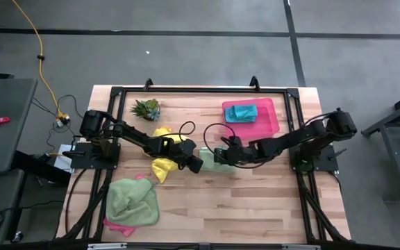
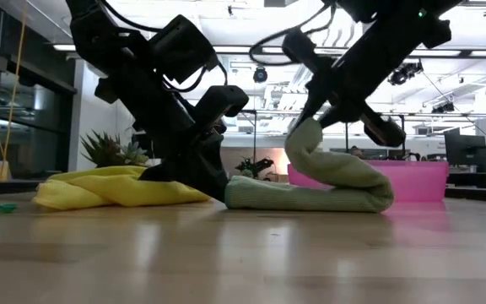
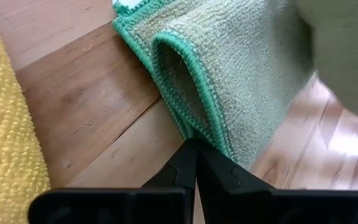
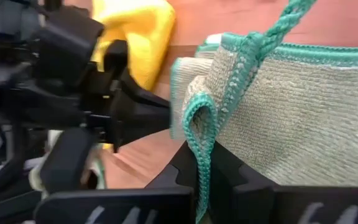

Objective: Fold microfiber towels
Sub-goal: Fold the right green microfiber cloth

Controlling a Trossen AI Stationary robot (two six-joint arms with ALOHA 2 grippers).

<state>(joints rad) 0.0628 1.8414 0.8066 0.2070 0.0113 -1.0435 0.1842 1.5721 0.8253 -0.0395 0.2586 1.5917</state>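
Grippers meeting at mid-table over a light green towel (image 1: 212, 161) with a teal hem. Left gripper (image 3: 196, 163) is closed on the towel's folded edge, pinning it low at the wooden table (image 1: 255, 201). Right gripper (image 4: 199, 163) is clamped on another hemmed edge, raised and curled back over the cloth. Yellow towel (image 1: 164, 158) lies bunched just beside the left gripper; a second green towel (image 1: 132, 201) rests on a pink towel (image 1: 118, 226) at the near-left corner; a teal towel (image 1: 242, 112) sits in the pink tray (image 1: 269, 119)
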